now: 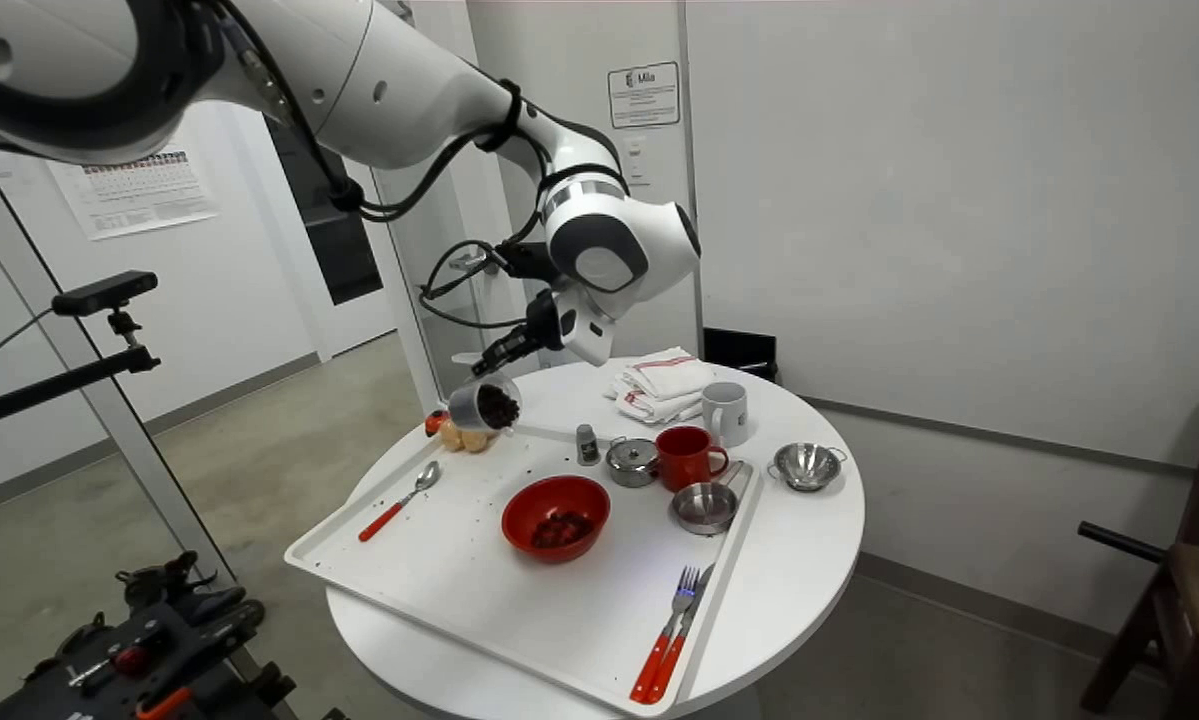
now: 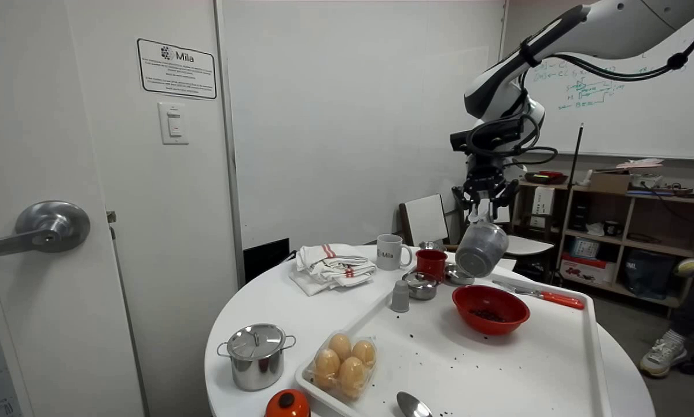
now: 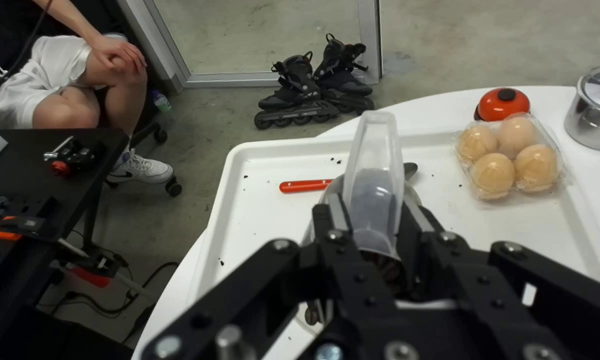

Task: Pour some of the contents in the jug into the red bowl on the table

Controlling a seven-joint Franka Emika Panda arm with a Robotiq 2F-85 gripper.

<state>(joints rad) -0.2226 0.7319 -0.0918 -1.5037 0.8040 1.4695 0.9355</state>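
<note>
Fingers (image 3: pixel 337 252) pinching tilted jug (image 2: pixel 481 249), red bowl (image 1: pixel 556 496) apart, "Mila" on mug (image 2: pixel 388 252) and sign (image 2: pixel 176 68)

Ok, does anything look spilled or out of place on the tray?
Yes: small dark bits lie scattered on the white tray, outside the red bowl. That looks odd because similar dark pieces sit in the bowl; probably spillage.

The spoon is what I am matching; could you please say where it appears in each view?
In an exterior view: spoon left of the red bowl.
In an exterior view: spoon at the bottom edge, cut off.
Wrist view: spoon near the centre, partly behind the jug.
Shared landmark, all views: the eggs.
</note>
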